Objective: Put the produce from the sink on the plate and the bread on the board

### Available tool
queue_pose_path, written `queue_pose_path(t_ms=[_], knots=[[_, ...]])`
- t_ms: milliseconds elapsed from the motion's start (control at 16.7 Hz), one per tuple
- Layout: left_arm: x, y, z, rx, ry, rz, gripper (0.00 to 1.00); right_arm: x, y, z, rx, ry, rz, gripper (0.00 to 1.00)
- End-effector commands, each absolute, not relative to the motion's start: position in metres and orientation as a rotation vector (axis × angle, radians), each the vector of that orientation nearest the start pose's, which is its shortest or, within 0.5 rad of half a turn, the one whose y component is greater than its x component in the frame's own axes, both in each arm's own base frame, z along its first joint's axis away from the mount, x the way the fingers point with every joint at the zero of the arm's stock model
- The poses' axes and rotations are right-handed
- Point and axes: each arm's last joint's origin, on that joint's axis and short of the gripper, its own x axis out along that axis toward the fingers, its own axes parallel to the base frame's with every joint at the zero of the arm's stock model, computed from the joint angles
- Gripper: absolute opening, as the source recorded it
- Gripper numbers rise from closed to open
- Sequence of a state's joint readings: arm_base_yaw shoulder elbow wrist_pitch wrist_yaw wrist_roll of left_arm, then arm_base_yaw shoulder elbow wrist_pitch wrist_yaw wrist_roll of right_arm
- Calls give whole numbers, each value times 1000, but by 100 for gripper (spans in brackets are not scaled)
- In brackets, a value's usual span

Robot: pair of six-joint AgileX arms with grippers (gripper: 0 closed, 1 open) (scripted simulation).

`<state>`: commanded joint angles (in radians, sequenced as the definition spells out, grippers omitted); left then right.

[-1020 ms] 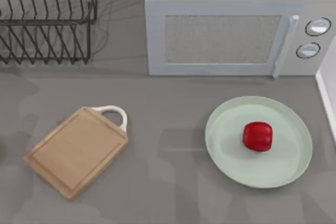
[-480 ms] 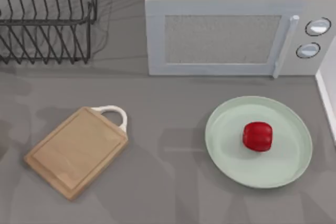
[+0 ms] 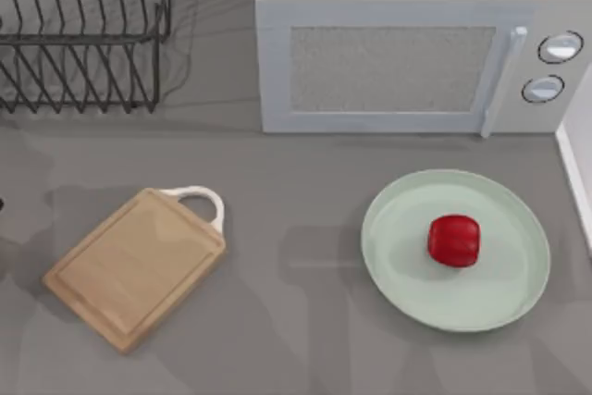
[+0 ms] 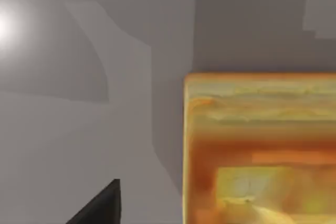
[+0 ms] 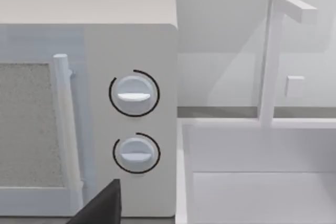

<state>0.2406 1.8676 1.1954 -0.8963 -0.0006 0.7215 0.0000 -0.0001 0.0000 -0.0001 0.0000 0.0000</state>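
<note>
With red pepper (image 3: 454, 240) already on mint plate (image 3: 407, 270), bread step in hand. Bread (image 4: 260, 148) close under left wrist camera, above grey table (image 4: 79, 103); grasp cannot tell. Next: carry to empty cutting board (image 3: 134, 265), left of plate.

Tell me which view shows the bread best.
Left wrist view: the bread sits close up, its toasted orange and yellow surface plain. The top view has the board and the plate holding the red produce; the right wrist view faces the microwave.
</note>
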Motion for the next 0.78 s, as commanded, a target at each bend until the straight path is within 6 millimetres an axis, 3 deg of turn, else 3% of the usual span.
queue_pose_path(t_ms=[240,480,780], knots=[[321,82,112,376,1536,-371,100,106,-1,160,0,0,0,100],[321,82,109,375,1539,-373,100,106,-1,160,0,0,0,100],[321,82,109,375,1539,-373,62,106,-1,160,0,0,0,100]])
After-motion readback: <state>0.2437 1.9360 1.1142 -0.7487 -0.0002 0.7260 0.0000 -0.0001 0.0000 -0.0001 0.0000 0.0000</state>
